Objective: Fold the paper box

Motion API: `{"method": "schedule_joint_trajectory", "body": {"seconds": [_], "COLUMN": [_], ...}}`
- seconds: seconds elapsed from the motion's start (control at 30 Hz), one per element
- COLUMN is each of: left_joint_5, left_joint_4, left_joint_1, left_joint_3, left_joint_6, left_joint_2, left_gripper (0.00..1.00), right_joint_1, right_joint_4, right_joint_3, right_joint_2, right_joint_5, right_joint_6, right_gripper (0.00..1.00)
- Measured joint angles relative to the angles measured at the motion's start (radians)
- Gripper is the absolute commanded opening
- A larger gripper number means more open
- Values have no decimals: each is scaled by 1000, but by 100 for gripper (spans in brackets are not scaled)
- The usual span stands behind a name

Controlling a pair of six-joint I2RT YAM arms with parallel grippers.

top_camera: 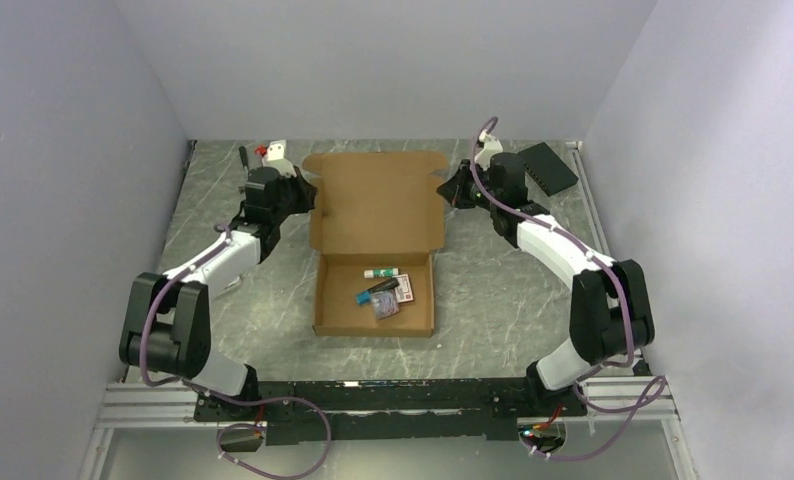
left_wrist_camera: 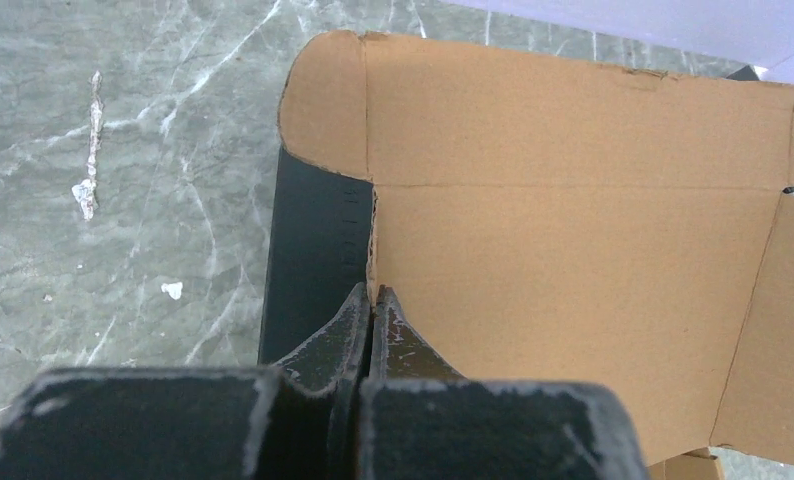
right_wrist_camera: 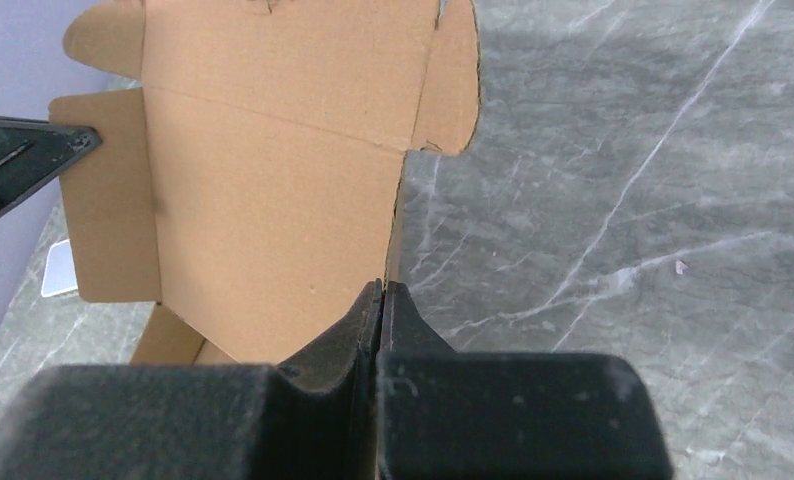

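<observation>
The paper box [top_camera: 373, 320] is brown cardboard in the middle of the table. Its tray is nearest me and its lid [top_camera: 376, 205] is raised behind it, with rounded tabs at the top corners. My left gripper [top_camera: 310, 200] is shut on the lid's left edge [left_wrist_camera: 375, 240]; the cardboard runs between its fingertips [left_wrist_camera: 373, 296]. My right gripper [top_camera: 445, 190] is shut on the lid's right edge [right_wrist_camera: 393, 230], and its tips [right_wrist_camera: 384, 290] pinch the cardboard. Inside the tray lie a small tube [top_camera: 381, 272] and a packet [top_camera: 383, 303].
A flat black notebook [top_camera: 551, 166] lies at the back right beside the right arm. A small white and red item [top_camera: 273, 152] sits at the back left. A black flat panel [left_wrist_camera: 313, 260] shows just left of the lid edge. Walls close in on three sides.
</observation>
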Motion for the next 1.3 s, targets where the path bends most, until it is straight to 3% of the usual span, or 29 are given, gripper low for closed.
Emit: {"method": "schedule_joint_trajectory", "body": {"seconds": [0.4,0.8,0.97,1.3], "left_joint_5": [-89,-113,-114,-150], "left_joint_4": [260,444,513,676], "left_joint_1": [-74,-149,-161,-221], "left_joint_3": [-239,-211,-164,-199], "left_joint_6": [7,132,190,286], "left_joint_2": [-159,-73,-6,39], "left_gripper": [0,0,0,0], "right_joint_1": [51,56,56,55], "right_joint_4": [152,327,477,655], "right_joint_3": [-161,-206,-253,-375], "right_joint_2": [-174,-175,-160,-158], "right_joint_5": [153,292,338,397], "right_joint_6": [-66,-204,-252,-261], "right_gripper": [0,0,0,0]}}
